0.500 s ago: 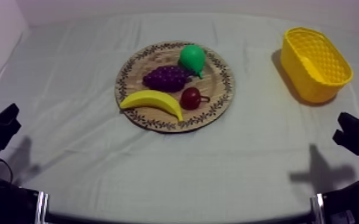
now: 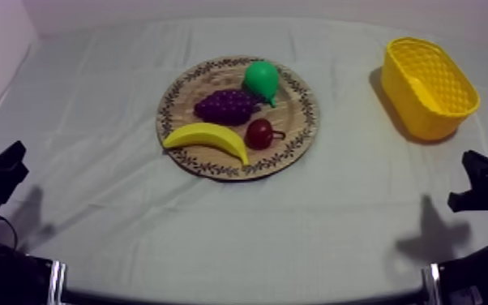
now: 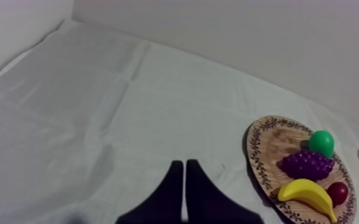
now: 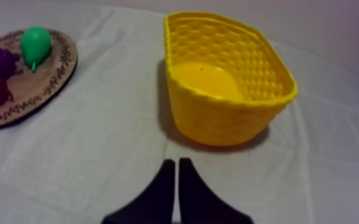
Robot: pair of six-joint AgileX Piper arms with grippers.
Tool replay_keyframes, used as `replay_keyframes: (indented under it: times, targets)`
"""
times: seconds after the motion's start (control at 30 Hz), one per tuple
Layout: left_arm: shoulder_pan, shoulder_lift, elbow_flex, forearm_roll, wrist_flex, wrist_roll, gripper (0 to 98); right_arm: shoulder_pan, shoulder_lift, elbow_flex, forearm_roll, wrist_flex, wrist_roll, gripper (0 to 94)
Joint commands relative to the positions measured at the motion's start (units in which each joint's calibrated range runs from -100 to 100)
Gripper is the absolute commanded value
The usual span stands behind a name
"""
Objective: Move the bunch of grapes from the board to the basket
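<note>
Moved: right gripper (image 2: 484,185), low at the table's right edge, now turned a little in place compared with half a second ago; its shadow (image 2: 432,237) on the cloth (image 2: 101,97) shifted with it; fruit, board, basket and left gripper unchanged.
Right jaws: together in a narrow wedge, over bare cloth just short of the basket (image 2: 435,122).
Left gripper (image 2: 4,169): low at the table's left edge, well apart from the board (image 2: 294,122).
Left jaws: together in a narrow wedge, over bare cloth.
Grapes (image 2: 226,105): on the board, near its middle, just beside the pear (image 2: 262,79).
Banana (image 2: 207,136): on the board's near side, in front of the grapes.
Small red fruit (image 2: 258,133): on the board, just beside the banana.
Basket: upright at the table's right, well apart from the board.
</note>
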Motion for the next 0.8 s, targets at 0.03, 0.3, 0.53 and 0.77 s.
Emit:
replay_keyframes:
  times: [0.03, 0.3, 0.53, 0.77]
  targets:
    - [0.01, 0.00, 0.00, 0.01, 0.00, -0.01, 0.0, -0.04, -0.02, -0.01, -0.03, 0.12, -0.17, 0.5]
    - [0.01, 0.00, 0.00, 0.01, 0.00, -0.01, 0.0, -0.16, 0.60, -0.05, 0.24, -0.60, -0.39, 0.5]
    - [0.01, 0.00, 0.00, 0.01, 0.00, -0.01, 0.0, -0.20, 5.59, -4.04, 0.36, -2.58, -0.29, 0.5]
    - [0.01, 0.00, 0.00, 0.01, 0.00, -0.01, 0.0, 0.36, 15.59, -14.46, -0.79, -3.73, 1.13, 0.5]
